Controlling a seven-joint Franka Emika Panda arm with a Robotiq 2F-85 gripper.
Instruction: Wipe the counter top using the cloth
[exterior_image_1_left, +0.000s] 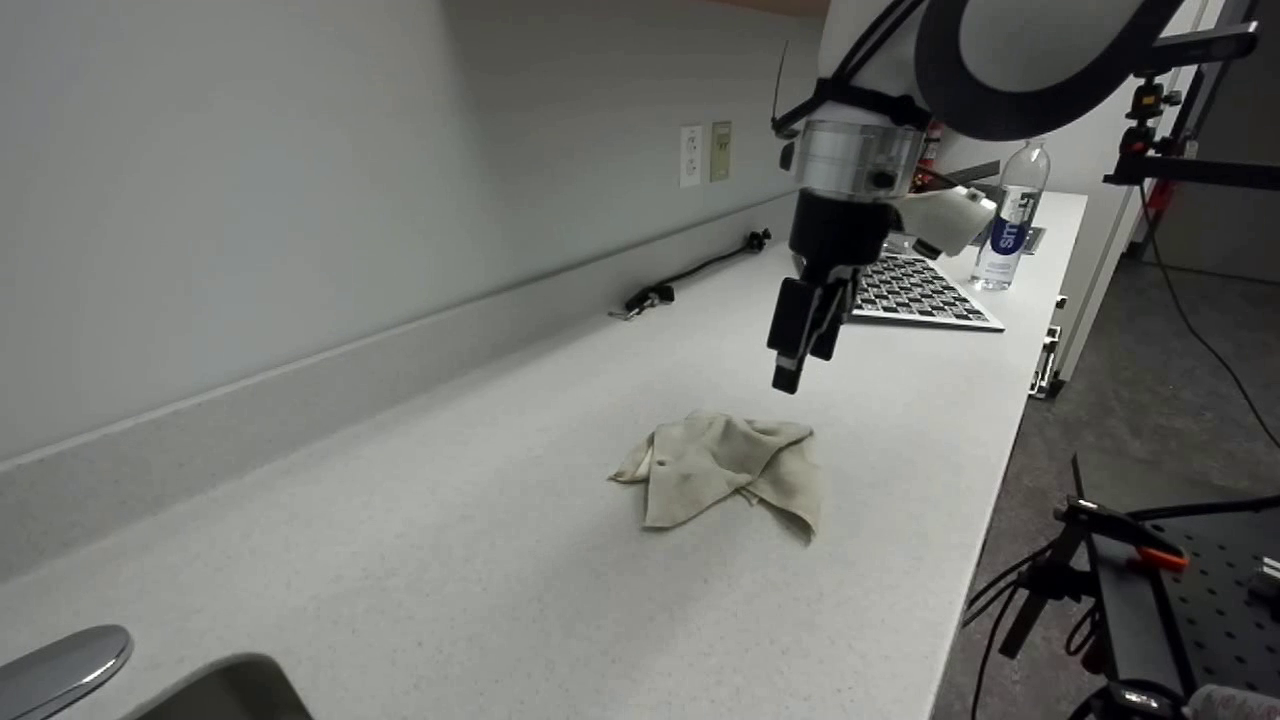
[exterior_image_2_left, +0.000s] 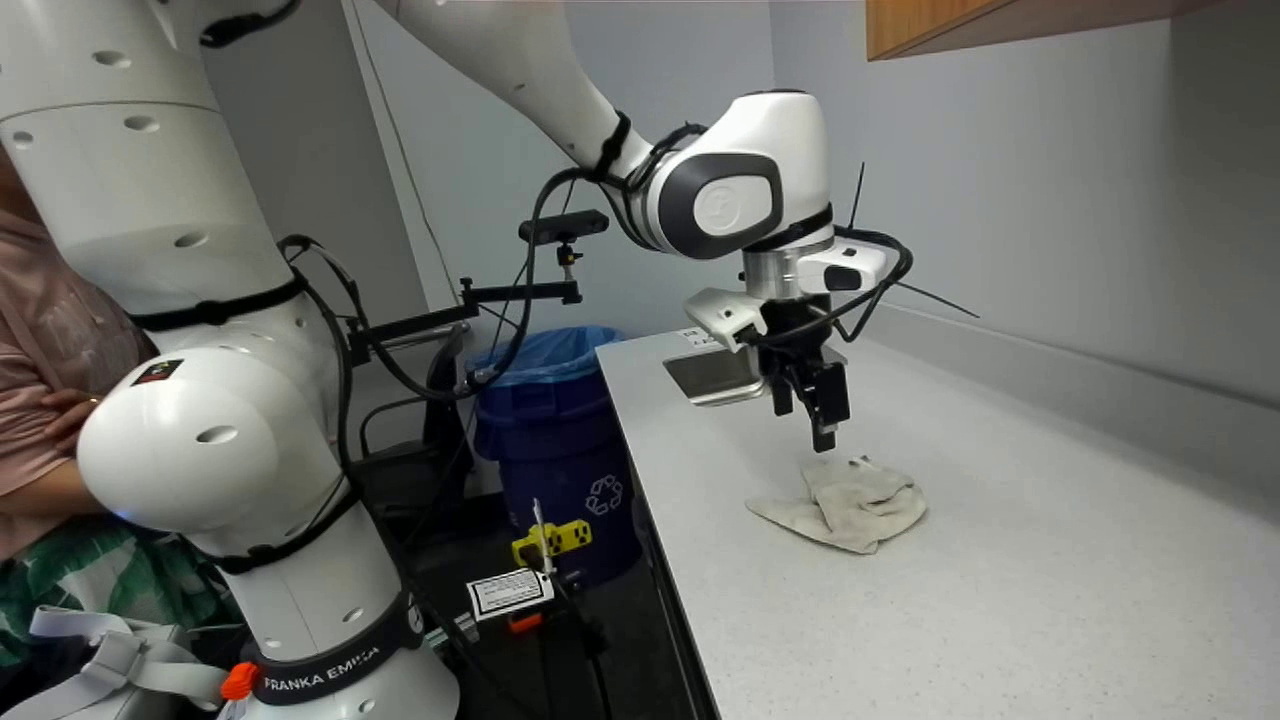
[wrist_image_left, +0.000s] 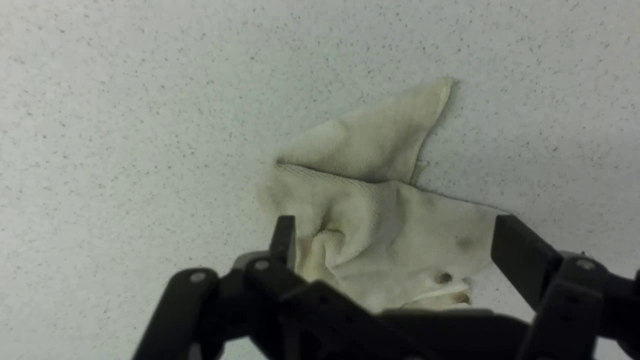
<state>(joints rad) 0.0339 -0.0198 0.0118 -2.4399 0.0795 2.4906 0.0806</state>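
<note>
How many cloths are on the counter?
1. The crumpled cloth lies on the counter, below the open pincer. Another could be hidden underneath it.

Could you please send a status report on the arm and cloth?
Jaws open, empty, above beige cloth. Cloth crumpled on countertop, ungripped. No obstruction seen between jaws and cloth.

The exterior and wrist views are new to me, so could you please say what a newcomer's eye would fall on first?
Probably the arm, which looms large at the left of an exterior view and reaches over the counter. Next would come the crumpled cloth, lying on the counter below the open end effector. In the wrist view, dark spots stand out on the cloth's pale fabric.
</note>
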